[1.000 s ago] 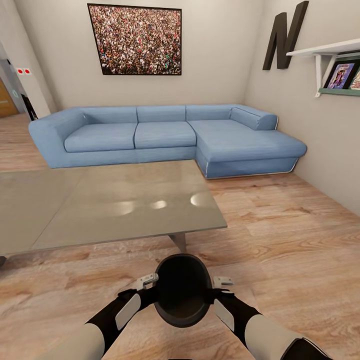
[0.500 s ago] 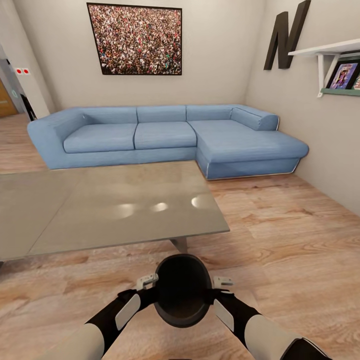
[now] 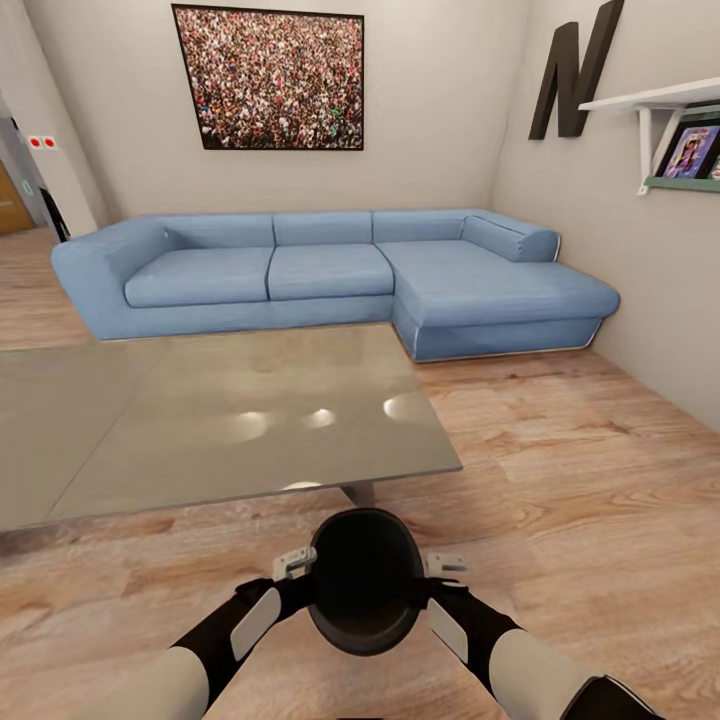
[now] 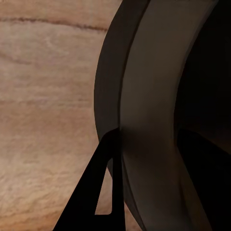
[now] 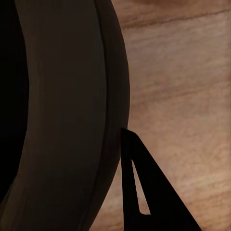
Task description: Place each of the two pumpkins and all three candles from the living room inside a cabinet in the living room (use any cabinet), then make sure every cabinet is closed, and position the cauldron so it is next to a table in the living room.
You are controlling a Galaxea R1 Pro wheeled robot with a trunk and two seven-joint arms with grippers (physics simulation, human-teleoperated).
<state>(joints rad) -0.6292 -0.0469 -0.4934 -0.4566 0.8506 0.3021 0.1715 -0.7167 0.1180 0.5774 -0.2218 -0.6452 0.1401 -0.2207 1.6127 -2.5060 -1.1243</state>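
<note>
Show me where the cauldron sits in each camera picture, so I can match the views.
Head view: the cauldron is low at centre, mouth up, between both hands, just before the table.
Left wrist view: its dark rim and wall take the right side, past one finger.
Right wrist view: its wall takes the left side.
Shared landmark: the wooden floor beside the cauldron.

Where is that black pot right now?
In the head view the cauldron is low and central, carried between the left gripper and right gripper above the wooden floor, just short of the grey table's near edge.
</note>
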